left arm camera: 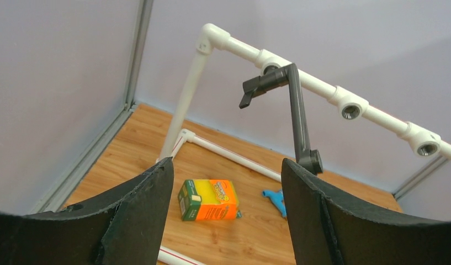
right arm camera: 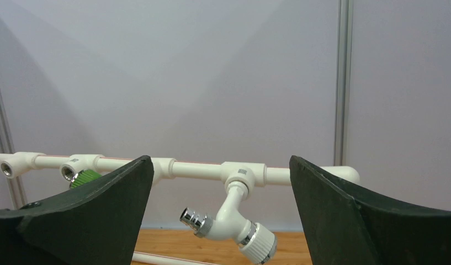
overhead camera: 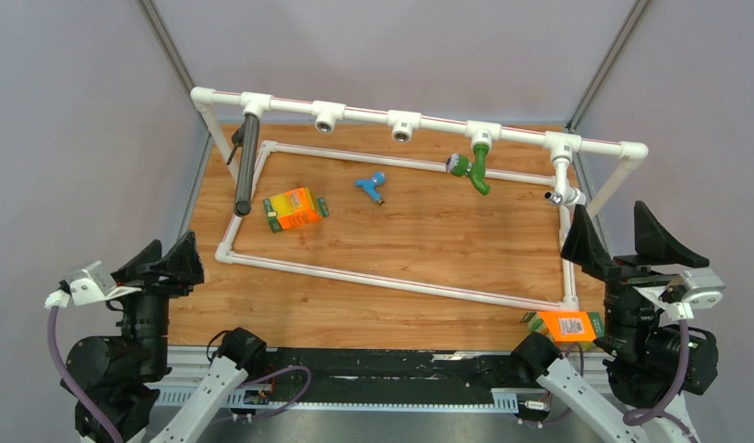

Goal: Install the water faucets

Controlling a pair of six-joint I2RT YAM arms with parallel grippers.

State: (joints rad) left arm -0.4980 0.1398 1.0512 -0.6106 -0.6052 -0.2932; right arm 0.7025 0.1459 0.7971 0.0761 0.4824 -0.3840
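Observation:
A long dark-grey faucet (overhead camera: 247, 168) hangs from the leftmost tee of the white pipe frame (overhead camera: 437, 123); it also shows in the left wrist view (left arm camera: 298, 118). A green faucet (overhead camera: 476, 168) sits in the fourth tee. A white-chrome faucet (overhead camera: 561, 192) sits in the fifth tee, straight ahead in the right wrist view (right arm camera: 235, 222). A small blue faucet (overhead camera: 371, 186) lies loose on the table, partly hidden behind a finger in the left wrist view (left arm camera: 275, 200). My left gripper (overhead camera: 168, 255) and right gripper (overhead camera: 622, 236) are open and empty, near the front corners.
An orange box (overhead camera: 294, 209) lies inside the frame on the left (left arm camera: 208, 200). A second orange box (overhead camera: 568, 326) lies by the right arm's base. Two tee sockets (overhead camera: 327, 115) (overhead camera: 402, 125) stand empty. Grey walls and metal posts enclose the wooden table (overhead camera: 410, 240).

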